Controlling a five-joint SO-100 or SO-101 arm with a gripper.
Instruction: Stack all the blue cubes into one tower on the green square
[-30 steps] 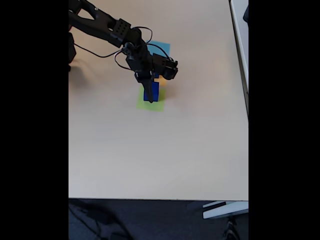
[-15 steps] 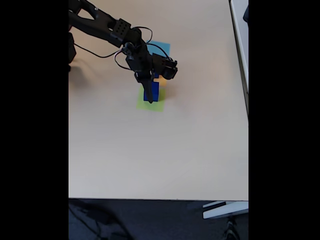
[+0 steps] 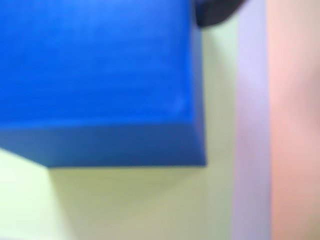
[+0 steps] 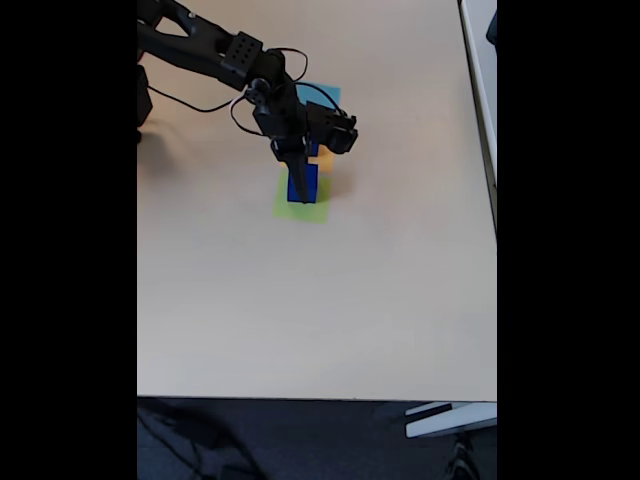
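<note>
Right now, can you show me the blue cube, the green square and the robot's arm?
blue cube (image 3: 95,75), wrist view, its top face.
green square (image 4: 312,211), fixed view, bare lower right corner.
arm (image 4: 205,50), fixed view, upper black link.

Pale beige table (image 4: 330,310). Green square (image 4: 300,208) lies flat on it, just left of centre; light-blue square (image 4: 325,95) farther back; orange patch (image 4: 326,160) between them. Blue cubes (image 4: 302,183) stand on green.

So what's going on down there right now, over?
Gripper low over the blue cube, jaw state unclear. Cube sits on the green square. Another cube behind the arm. Nothing seen blocking.
</note>
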